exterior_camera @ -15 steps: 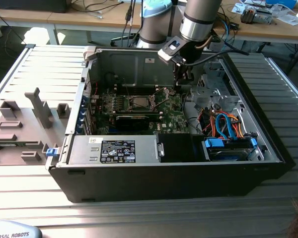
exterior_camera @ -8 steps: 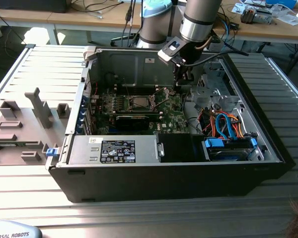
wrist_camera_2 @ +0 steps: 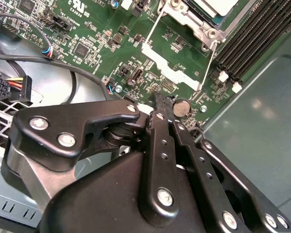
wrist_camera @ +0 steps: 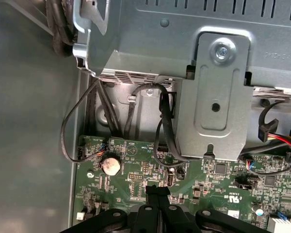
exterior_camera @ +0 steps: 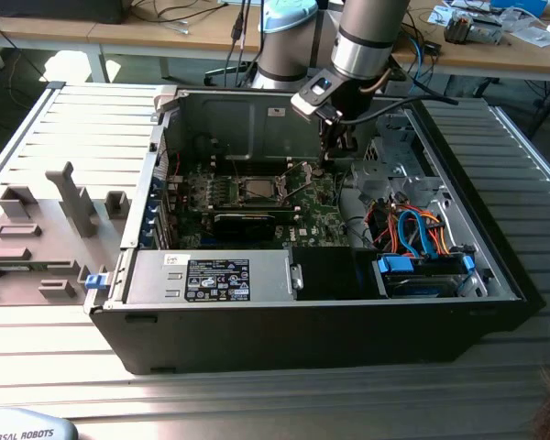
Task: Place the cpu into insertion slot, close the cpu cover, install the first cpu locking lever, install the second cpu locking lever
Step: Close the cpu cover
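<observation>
The claw (wrist_camera_2: 158, 100), its black linkage closest to the lens, is clenched tight with nothing caught in it. It is poised over the motherboard (wrist_camera_2: 102, 43), just beside the coin battery (wrist_camera_2: 181, 108). The cpu (exterior_camera: 256, 190) sits in its socket, apart from the claw, toward the exterior view's left. It is likely light, stiff and fragile underneath, so its opposite edges look the safest hold.
</observation>
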`<state>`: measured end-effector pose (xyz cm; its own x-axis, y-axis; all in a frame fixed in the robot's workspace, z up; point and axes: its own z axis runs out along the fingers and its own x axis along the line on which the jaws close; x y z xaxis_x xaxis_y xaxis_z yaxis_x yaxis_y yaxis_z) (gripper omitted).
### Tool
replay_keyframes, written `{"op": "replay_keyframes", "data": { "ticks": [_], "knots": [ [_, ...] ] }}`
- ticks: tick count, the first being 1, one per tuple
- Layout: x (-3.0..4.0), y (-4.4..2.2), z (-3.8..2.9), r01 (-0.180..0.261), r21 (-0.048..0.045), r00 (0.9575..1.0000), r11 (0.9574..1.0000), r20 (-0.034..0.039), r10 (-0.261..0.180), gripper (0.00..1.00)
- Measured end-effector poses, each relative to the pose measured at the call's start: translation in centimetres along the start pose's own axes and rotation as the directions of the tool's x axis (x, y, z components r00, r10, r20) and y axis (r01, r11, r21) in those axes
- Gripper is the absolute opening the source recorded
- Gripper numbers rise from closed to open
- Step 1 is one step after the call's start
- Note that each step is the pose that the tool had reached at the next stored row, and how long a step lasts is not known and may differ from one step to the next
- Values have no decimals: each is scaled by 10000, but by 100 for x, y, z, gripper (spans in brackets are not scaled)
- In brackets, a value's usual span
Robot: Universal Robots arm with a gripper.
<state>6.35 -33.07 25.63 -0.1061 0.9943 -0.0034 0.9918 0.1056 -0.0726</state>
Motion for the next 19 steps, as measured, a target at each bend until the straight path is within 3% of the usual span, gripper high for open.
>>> {"op": "replay_keyframes", "data": {
  "ticks": [19],
  "knots": [
    [0, 3, 38, 1, -1, 10000, 10000, -6, -1, 11]
  ]
}}
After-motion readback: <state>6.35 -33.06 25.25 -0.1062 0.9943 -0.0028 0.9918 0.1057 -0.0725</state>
